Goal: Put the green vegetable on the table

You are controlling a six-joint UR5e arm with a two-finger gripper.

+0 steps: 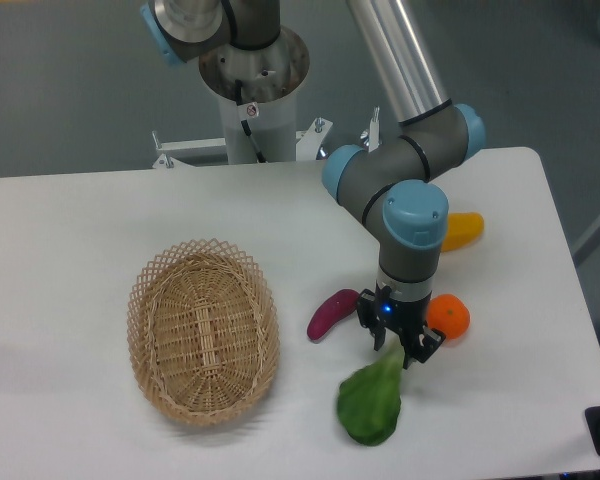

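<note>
At table [100, 210] front right, you see green vegetable [370, 402] lying flat on white top, stem tip toward 1 o'clock. Gripper [396, 345] directly above stem, fingers spread, gripping nothing. Eggplant [332, 313] at gripper's 9 o'clock, orange fruit [448, 317] at 3, wicker basket [202, 330] far left.

Nothing can be read here — no words, numbers, brand names or signs show on any surface. A tiny white tag with a red speck [251, 110] sits on the arm's base column [252, 95], but it is too small to make out — no letters can be told from it.
</note>
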